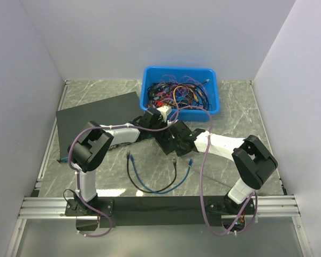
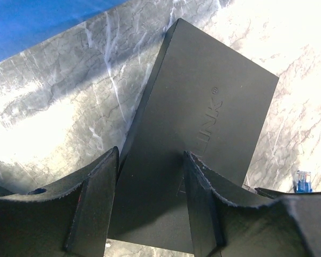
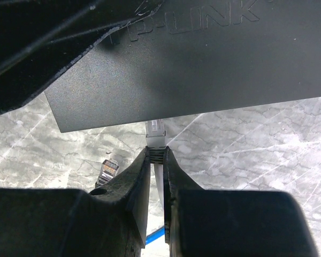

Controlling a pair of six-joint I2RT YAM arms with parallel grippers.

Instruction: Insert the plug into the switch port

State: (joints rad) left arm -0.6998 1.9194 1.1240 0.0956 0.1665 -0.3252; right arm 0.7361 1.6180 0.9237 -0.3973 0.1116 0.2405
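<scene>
Right pincer (image 3: 156, 154) clamps the plug (image 3: 155, 131), its tip touching the switch (image 3: 203, 69) edge.

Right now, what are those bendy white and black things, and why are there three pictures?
Those are robots: a left arm and a right arm, bolted to a marble table. The big picture looks down from above them. The other two come from little cameras on each wrist, so you see the fingers close up. The right end effector, its hand, pinches the plug on a grey cable, right at the edge of the small black box. The left end effector reaches over that box; whether it squeezes it, I can't tell. On the table also lie loose cables, a flat black panel, and a blue bin full of wires.
</scene>
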